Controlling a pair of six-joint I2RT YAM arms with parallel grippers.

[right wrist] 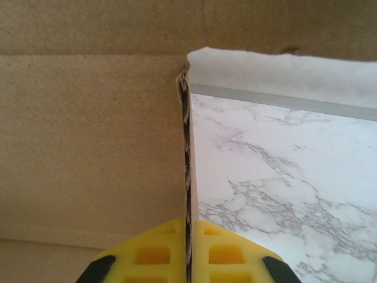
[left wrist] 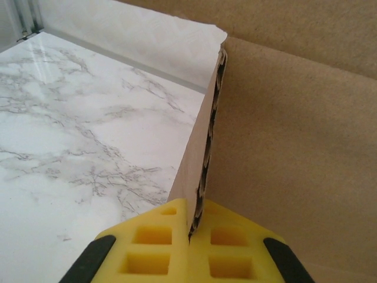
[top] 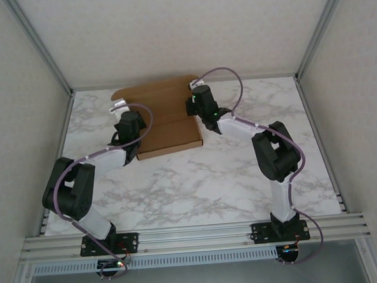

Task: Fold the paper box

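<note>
The paper box (top: 167, 117) is plain brown cardboard and lies at the back middle of the marble table, with its side walls raised and a rear panel standing behind. My left gripper (top: 130, 119) is at the box's left wall. In the left wrist view the left gripper (left wrist: 193, 218) is shut on that wall's upright edge of the paper box (left wrist: 294, 147), yellow pads (left wrist: 147, 247) on either side. My right gripper (top: 198, 108) is at the right wall. In the right wrist view the right gripper (right wrist: 188, 227) pinches the wall's edge of the paper box (right wrist: 88, 135).
The marble table (top: 198, 186) stretches in front of the box. Pale enclosure walls and metal posts (top: 54, 67) close in the back and sides. An aluminium rail (top: 195, 233) carrying both arm bases runs along the near edge.
</note>
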